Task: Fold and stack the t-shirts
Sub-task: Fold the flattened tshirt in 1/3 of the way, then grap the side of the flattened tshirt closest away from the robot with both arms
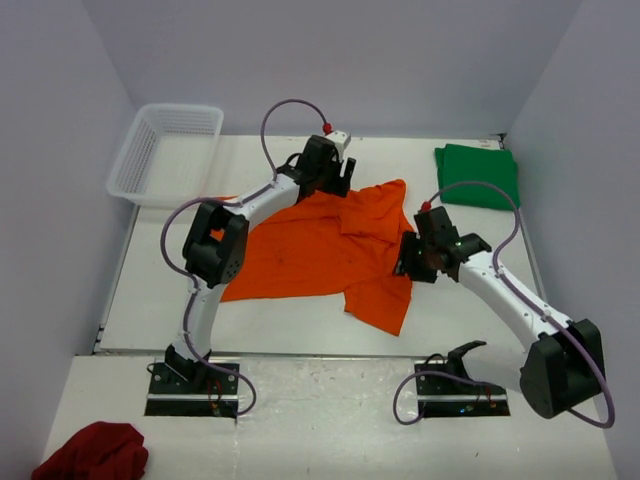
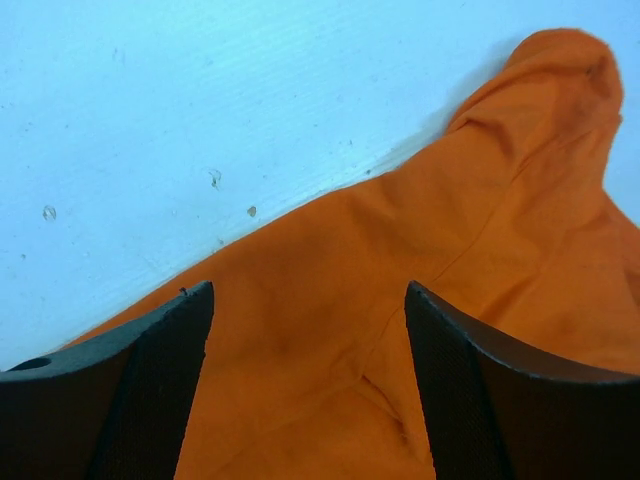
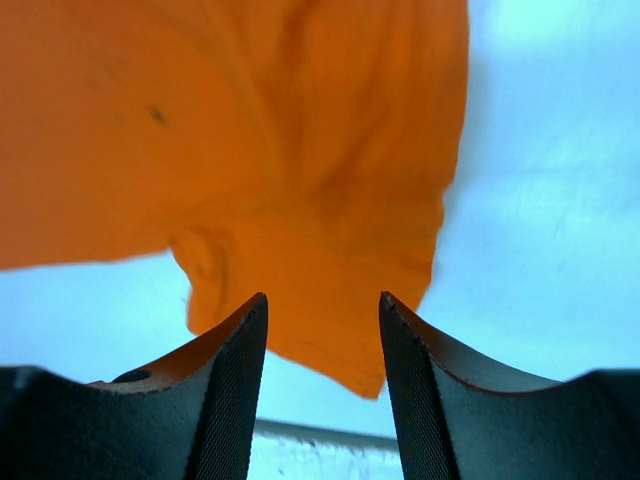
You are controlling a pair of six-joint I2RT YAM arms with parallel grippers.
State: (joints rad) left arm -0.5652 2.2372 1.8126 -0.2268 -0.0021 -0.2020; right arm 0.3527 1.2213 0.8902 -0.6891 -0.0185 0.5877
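Orange shirt [image 1: 320, 250] lies rumpled across the middle of the table [image 1: 170, 290], with one flap trailing toward the near edge. Your left gripper [image 2: 310, 295] hangs over the shirt's far edge, jaws spread wide and holding nothing, the cloth beneath them. Your right gripper [image 3: 322, 305] sits at the shirt's right edge, jaws parted and empty too. The green shirt [image 1: 478, 175] lies folded in the far right corner, well apart. A white basket [image 1: 135, 150] stands far left, and a dark red cloth [image 1: 92, 452] lies near left.

Bright even light, faint soft shadows on the counter [image 1: 300, 325], bluish cast in wrist views, fingers [image 2: 160, 400] dark, slightly blurred
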